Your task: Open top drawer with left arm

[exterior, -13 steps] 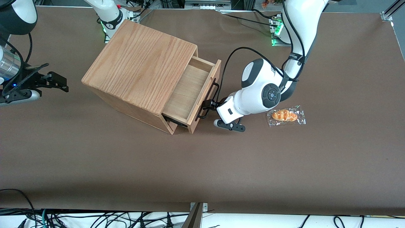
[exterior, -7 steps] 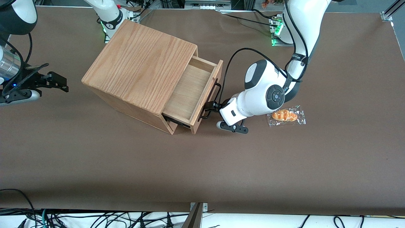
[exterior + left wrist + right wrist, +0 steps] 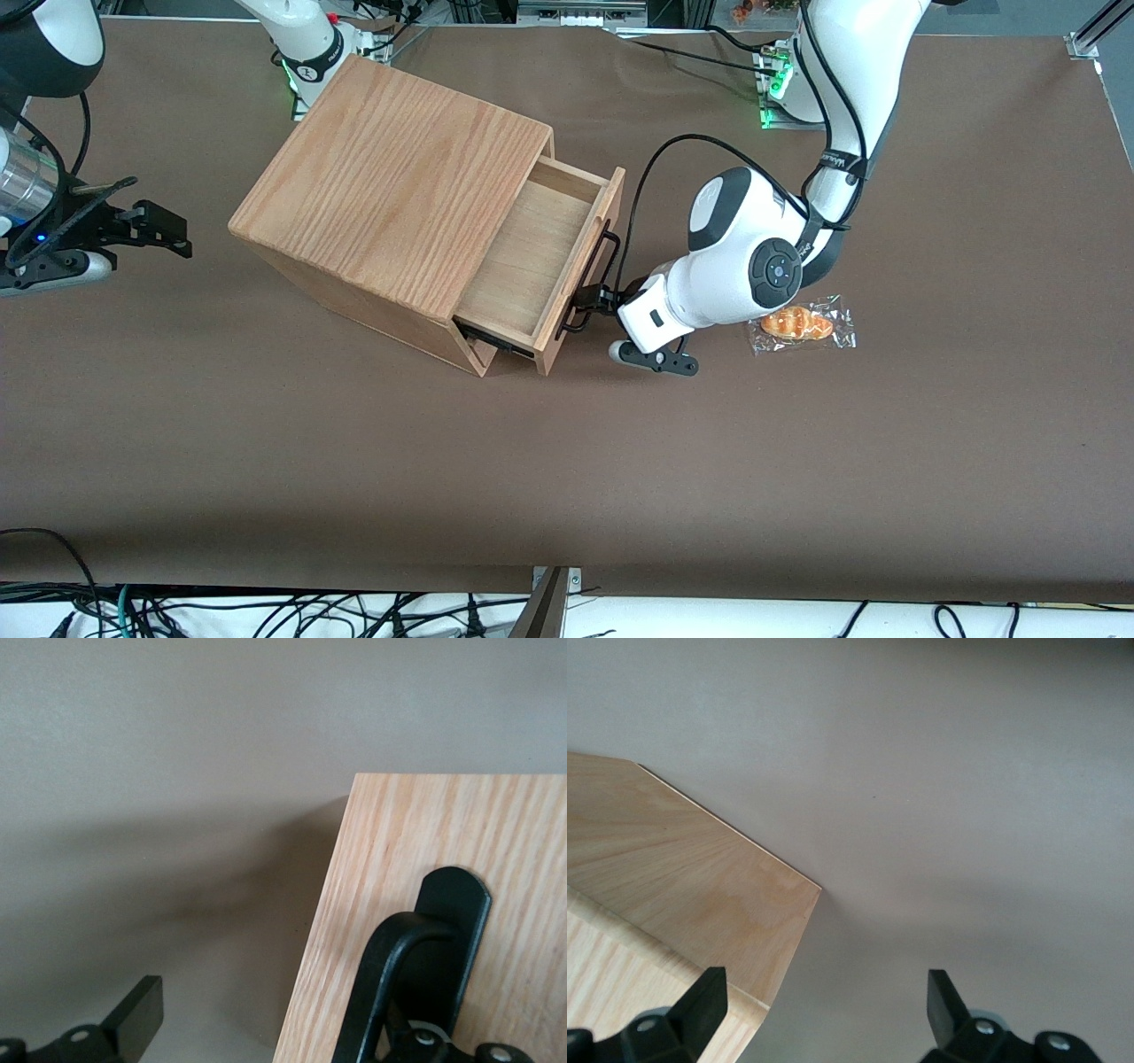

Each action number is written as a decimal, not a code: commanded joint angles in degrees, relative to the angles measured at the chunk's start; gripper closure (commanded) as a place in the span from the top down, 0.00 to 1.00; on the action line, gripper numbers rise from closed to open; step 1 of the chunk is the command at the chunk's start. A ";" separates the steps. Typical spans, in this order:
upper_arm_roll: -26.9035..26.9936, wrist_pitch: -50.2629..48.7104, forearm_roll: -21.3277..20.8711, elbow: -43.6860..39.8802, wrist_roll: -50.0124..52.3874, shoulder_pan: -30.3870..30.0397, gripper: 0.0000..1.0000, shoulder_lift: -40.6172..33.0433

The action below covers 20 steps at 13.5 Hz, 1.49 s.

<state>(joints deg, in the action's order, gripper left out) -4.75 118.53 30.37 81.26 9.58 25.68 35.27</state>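
Half-open top drawer (image 3: pixel 532 257), gripper (image 3: pixel 592 303) seemingly hooking handle (image 3: pixel 595 276)

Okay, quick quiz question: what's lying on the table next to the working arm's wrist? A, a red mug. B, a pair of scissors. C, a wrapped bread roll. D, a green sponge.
C: a bread roll in clear wrap lies on the table beside the left arm, whose gripper is at the handle of the top drawer, which is pulled partly out.

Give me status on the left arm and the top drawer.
Gripper at the handle, fingers open. Top drawer pulled well out of the cabinet. Wrapped bread close beside the left arm, toward its end of the table.
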 commanded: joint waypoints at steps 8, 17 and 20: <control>0.27 -1.72 -4.71 -1.63 0.70 -2.13 1.00 0.06; 0.01 -11.12 -3.91 -7.17 7.03 -3.17 1.00 -1.78; 0.01 -15.42 -4.09 -9.88 6.85 -7.91 1.00 -1.96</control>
<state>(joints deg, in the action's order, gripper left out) -4.47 106.92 27.30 74.00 15.81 20.89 33.44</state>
